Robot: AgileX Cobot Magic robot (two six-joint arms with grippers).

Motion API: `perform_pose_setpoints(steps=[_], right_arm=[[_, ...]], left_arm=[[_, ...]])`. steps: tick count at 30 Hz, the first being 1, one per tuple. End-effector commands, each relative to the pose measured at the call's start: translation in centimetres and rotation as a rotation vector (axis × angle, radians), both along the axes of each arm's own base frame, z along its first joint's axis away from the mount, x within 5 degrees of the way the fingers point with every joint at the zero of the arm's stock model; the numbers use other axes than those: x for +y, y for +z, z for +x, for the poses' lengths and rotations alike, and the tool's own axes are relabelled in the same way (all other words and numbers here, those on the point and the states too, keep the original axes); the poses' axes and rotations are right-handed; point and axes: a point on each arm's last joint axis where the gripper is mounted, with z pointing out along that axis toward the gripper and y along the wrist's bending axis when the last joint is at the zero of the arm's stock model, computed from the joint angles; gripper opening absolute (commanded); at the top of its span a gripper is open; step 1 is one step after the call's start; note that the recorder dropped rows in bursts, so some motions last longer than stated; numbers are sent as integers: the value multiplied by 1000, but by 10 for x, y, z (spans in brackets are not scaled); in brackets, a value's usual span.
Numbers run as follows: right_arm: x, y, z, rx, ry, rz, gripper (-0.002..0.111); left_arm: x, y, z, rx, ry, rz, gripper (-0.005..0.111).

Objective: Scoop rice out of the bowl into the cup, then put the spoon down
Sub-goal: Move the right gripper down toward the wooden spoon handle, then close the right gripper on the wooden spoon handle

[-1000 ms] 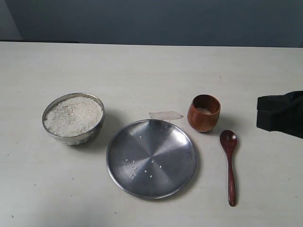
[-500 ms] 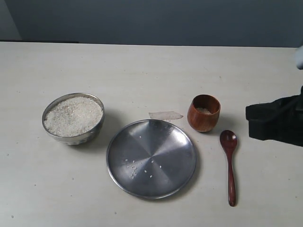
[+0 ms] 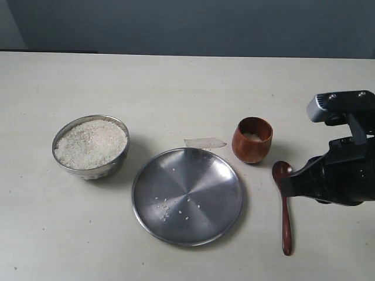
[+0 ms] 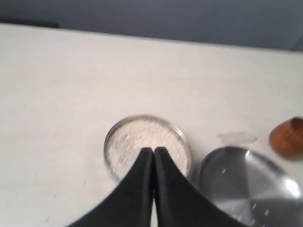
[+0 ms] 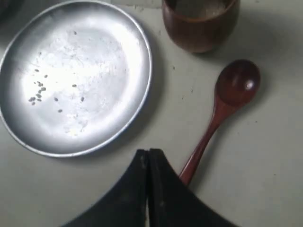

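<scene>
Rice [image 3: 91, 143] is filling the bowl [image 3: 99, 171], which is standing on the table [image 3: 176, 82] to the left of the plate [image 3: 217, 181], apart from its rim. A little rice is also showing inside the cup [image 3: 252, 149], which is standing upright just off the plate's upper right edge without touching it. A few loose grains [image 3: 164, 202] are lying on the plate's face, mostly left of its centre. The spoon [image 3: 286, 225] is lying flat on the table to the right of the plate, clear of its rim, with its head toward the cup and its handle pointing away from it. A pale translucent scrap [image 3: 205, 142] is lying at the plate's far rim.

The right tool [image 3: 288, 186] is poised to the right of the plate, fingers pressed together with nothing between them. Its tip is sitting over the upper part of the spoon's handle, just below the head. It is not touching the handle.

The left tool [image 4: 154, 152] is showing only in its own wrist view. It is likewise clenched and empty, held high and well back from the bowl on the plate's left.
</scene>
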Motion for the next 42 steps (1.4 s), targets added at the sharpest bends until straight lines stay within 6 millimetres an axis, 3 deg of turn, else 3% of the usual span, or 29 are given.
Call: perform_pose_setpoints(steps=[1,5,14,23,34,42], right_arm=[[1,-7,2,45,30,-49,-1],[0,-18,2,70,5,-58,-1],[-8,-55,-4,176,-62,-118,-1],[1,-63,2,178,-20,-65,-1],[9,-92,10,259,19,-77,-1],[8,-101,14,263,1,-102,-1]], left_arm=[[5,-22,20,270,-36,151,0],[6,-38,29,398,-49,182,0],[8,-38,33,381,-44,201,0],[8,-38,33,381,-44,201,0],[8,-38,33,381,-44,201,0],[8,-38,33,381,-44,201,0]])
